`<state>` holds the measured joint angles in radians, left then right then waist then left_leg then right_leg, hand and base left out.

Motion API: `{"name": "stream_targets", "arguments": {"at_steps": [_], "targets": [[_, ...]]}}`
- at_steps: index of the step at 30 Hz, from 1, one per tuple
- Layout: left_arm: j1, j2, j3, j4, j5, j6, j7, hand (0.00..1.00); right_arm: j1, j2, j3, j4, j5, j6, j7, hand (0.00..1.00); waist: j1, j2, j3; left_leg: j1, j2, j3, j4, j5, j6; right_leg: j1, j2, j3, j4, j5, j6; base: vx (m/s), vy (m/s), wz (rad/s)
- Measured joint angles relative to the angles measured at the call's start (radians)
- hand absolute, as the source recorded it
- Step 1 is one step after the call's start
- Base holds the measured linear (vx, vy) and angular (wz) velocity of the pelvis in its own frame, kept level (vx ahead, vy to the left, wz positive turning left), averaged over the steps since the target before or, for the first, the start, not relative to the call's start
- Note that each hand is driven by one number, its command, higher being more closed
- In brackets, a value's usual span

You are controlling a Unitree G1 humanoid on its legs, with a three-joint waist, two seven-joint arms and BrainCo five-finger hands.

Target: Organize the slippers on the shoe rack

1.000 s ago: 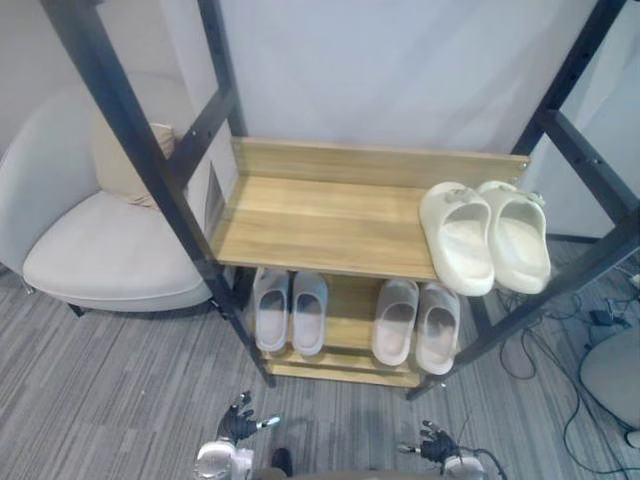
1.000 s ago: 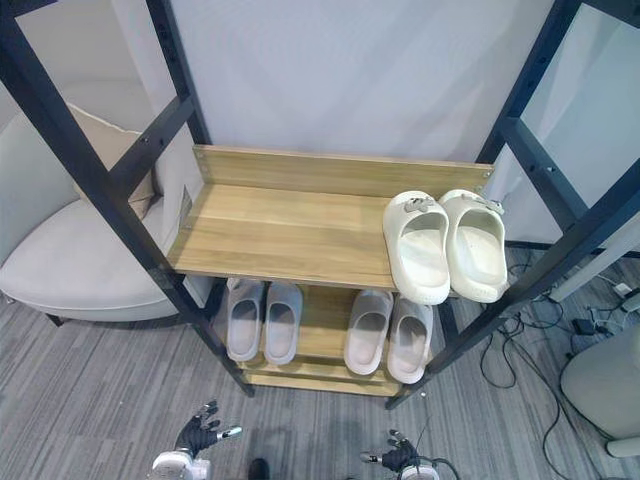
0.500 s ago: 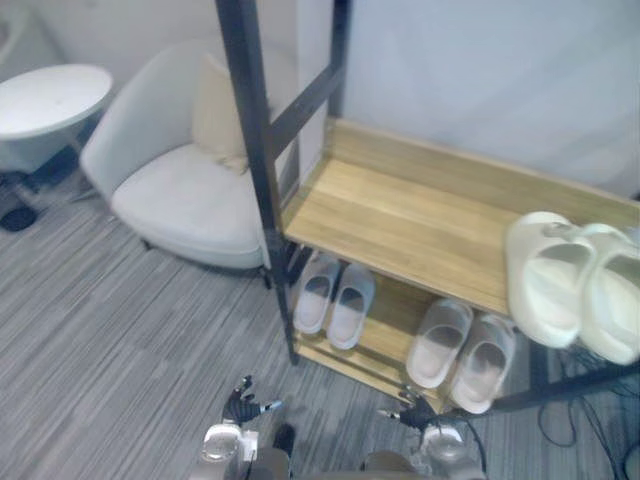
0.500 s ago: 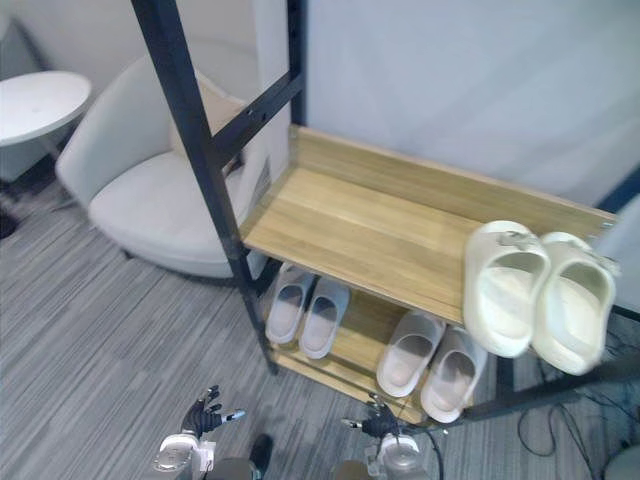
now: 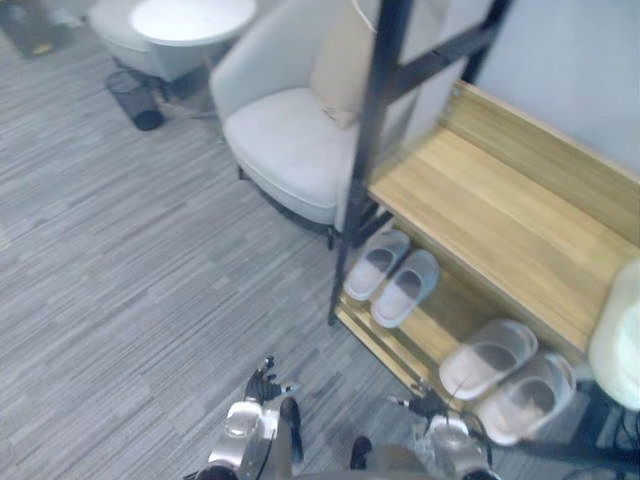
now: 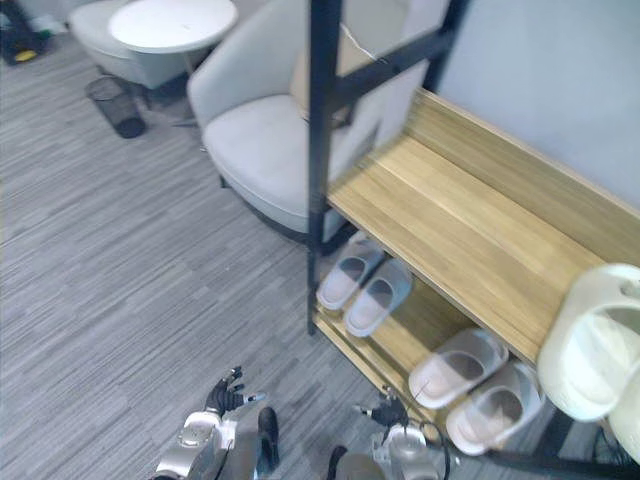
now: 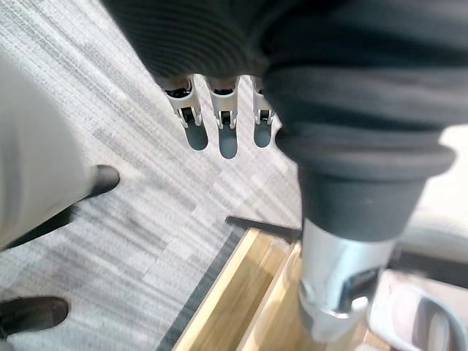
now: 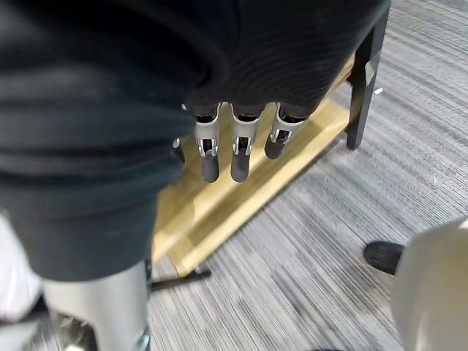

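The shoe rack's wooden top shelf (image 5: 500, 205) runs along the right, with a cream slipper pair (image 6: 600, 345) at its right end, cut off by the picture's edge. On the low shelf lie two grey slipper pairs, one at the left (image 5: 392, 276) and one at the right (image 5: 505, 375). My left hand (image 5: 262, 384) and right hand (image 5: 428, 405) hang low over the carpet in front of the rack. Both are open with straight fingers (image 7: 223, 124) (image 8: 238, 150) and hold nothing.
A white armchair (image 5: 295, 135) with a cushion stands left of the rack, against its black post (image 5: 365, 150). Further left are a round white table (image 5: 195, 18) and a dark mesh bin (image 5: 135, 98). Grey striped carpet (image 5: 130, 270) spreads to the left.
The camera has swung left: the rack has slid to the right of the picture, and the round table and bin have come into view. Both hands stay low and open.
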<state>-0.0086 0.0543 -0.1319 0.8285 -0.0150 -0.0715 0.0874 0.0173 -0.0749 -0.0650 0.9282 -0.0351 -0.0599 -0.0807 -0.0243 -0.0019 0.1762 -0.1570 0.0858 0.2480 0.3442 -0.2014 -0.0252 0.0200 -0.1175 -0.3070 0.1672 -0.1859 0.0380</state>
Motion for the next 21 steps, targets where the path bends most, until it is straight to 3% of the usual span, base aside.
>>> {"name": "stream_targets", "arguments": {"at_steps": [1,2,5,9,13,14,16,17,21], "targets": [[-0.014,-0.008,-0.007,0.022,0.013,-0.001,-0.001,0.00,0.003,0.001,-0.024,0.012,0.007,0.005,-0.002,0.00,-0.017,0.002,0.011,0.035,-0.030,-0.024,-0.087,0.025,-0.008,-0.003,-0.008,-0.005,0.000,0.011,0.009,-0.06,0.188,0.41],[-0.015,-0.003,-0.008,0.028,0.014,-0.001,0.001,0.00,0.003,0.016,-0.028,0.029,0.007,0.012,0.002,0.00,-0.014,0.001,0.011,0.077,-0.050,-0.025,-0.175,0.074,0.005,-0.009,-0.015,0.010,0.000,0.055,0.008,-0.07,0.228,0.27],[0.014,0.017,-0.006,0.029,0.014,-0.004,0.002,0.00,-0.008,0.029,-0.015,0.032,0.005,0.011,0.002,0.00,-0.006,-0.008,0.005,0.123,-0.069,-0.011,-0.263,0.123,0.023,-0.017,-0.022,0.069,0.002,0.102,0.023,-0.07,0.171,-0.09],[0.024,0.052,-0.005,0.067,0.014,-0.007,0.006,0.00,-0.022,0.035,0.022,0.036,-0.004,0.010,0.004,0.00,0.004,-0.008,0.005,0.125,-0.094,-0.017,-0.326,0.175,0.048,-0.062,-0.030,0.126,0.030,0.118,0.030,-0.11,0.112,-0.04],[0.032,0.057,-0.002,0.071,0.014,-0.007,0.007,0.00,-0.016,0.032,0.028,0.032,-0.002,0.009,0.003,0.00,-0.017,-0.016,0.005,0.125,-0.125,-0.119,-0.377,0.203,0.031,-0.068,-0.030,0.280,0.083,0.062,0.034,-0.11,-0.021,0.71],[0.038,0.060,0.002,0.071,0.014,-0.007,0.007,0.00,-0.013,0.039,0.030,0.034,-0.002,0.009,0.005,0.00,-0.014,-0.037,-0.008,0.128,-0.139,-0.147,-0.402,0.222,0.012,-0.057,-0.039,0.288,0.071,0.029,0.031,-0.09,-0.176,0.99],[0.055,0.061,0.023,0.072,0.014,-0.007,0.007,0.00,-0.005,0.053,0.030,0.040,-0.001,0.009,0.005,0.00,-0.004,-0.056,-0.021,0.130,-0.159,-0.163,-0.438,0.252,0.008,-0.050,-0.053,0.288,0.047,-0.032,0.037,-0.01,-0.138,0.57],[0.056,0.055,0.037,0.089,0.013,-0.005,0.009,0.00,-0.011,0.055,0.028,0.048,-0.001,0.010,0.004,0.00,-0.003,-0.058,-0.022,0.129,-0.166,-0.199,-0.455,0.280,0.011,-0.035,-0.052,0.258,0.036,-0.057,0.062,-0.01,-0.137,0.73],[0.061,0.031,0.038,0.097,0.011,-0.008,0.008,0.00,-0.010,0.053,0.028,0.053,0.009,0.010,0.003,0.00,0.005,-0.041,-0.029,0.121,-0.161,-0.281,-0.454,0.299,0.013,0.021,-0.036,0.178,-0.007,-0.060,0.059,0.03,-0.144,0.71]]}}
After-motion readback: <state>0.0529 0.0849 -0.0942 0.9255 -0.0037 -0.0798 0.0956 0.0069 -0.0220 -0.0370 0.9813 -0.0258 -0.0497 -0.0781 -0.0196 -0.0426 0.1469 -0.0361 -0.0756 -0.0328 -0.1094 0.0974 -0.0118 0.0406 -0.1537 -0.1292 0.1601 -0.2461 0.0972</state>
